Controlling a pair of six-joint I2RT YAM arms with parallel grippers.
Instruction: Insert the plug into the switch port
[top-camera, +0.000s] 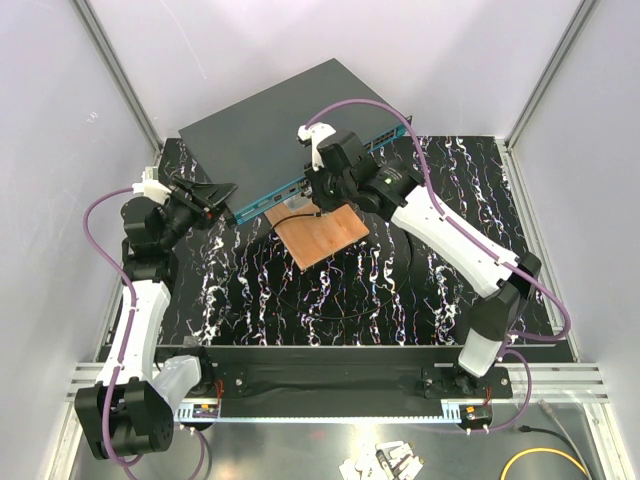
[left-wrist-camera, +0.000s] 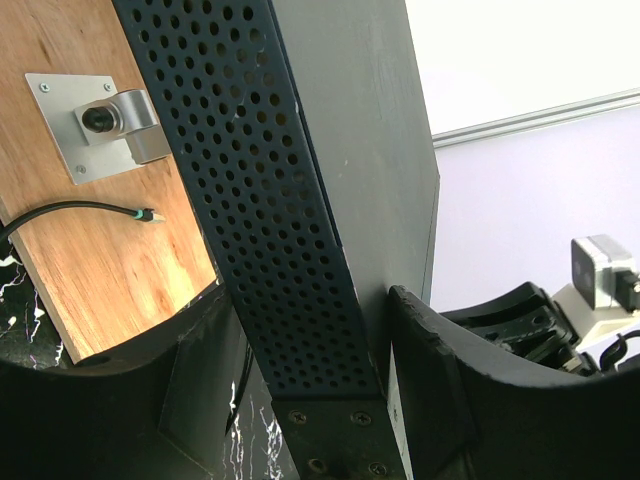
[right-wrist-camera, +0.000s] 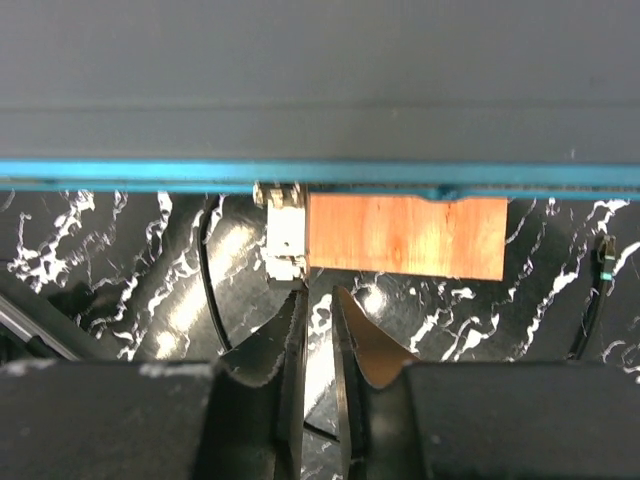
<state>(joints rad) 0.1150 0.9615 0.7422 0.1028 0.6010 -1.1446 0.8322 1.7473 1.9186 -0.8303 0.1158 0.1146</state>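
Two arms are working at the box (top-camera: 290, 115). Over on the left, the left gripper (top-camera: 222, 195) sits at the box's 8 o'clock corner. From its wrist camera the fingers (left-wrist-camera: 450, 400) are spread wide, astride the perforated side wall, and whether they actually squeeze it I cannot tell. Look to 9 o'clock of that wall. The plug (left-wrist-camera: 147, 214) lies on the wooden board (left-wrist-camera: 110, 280), ending its thin black cable (left-wrist-camera: 60, 211), at 5 o'clock from a metal bracket (left-wrist-camera: 100, 120), and no finger is on it.

Across to the right, the right gripper (top-camera: 314, 198) hangs over the blue strip (right-wrist-camera: 150, 171) on the box front, with the board at its 6 o'clock. Its fingers (right-wrist-camera: 285, 350) are drawn almost together, leaving just a thin slit with nothing showing in it. At 12 o'clock of the tips a small pale block (right-wrist-camera: 284, 235) sits under the strip at the board's left end, too blurred to name. The switch port itself is too small to pick out, so what it holds cannot be read.
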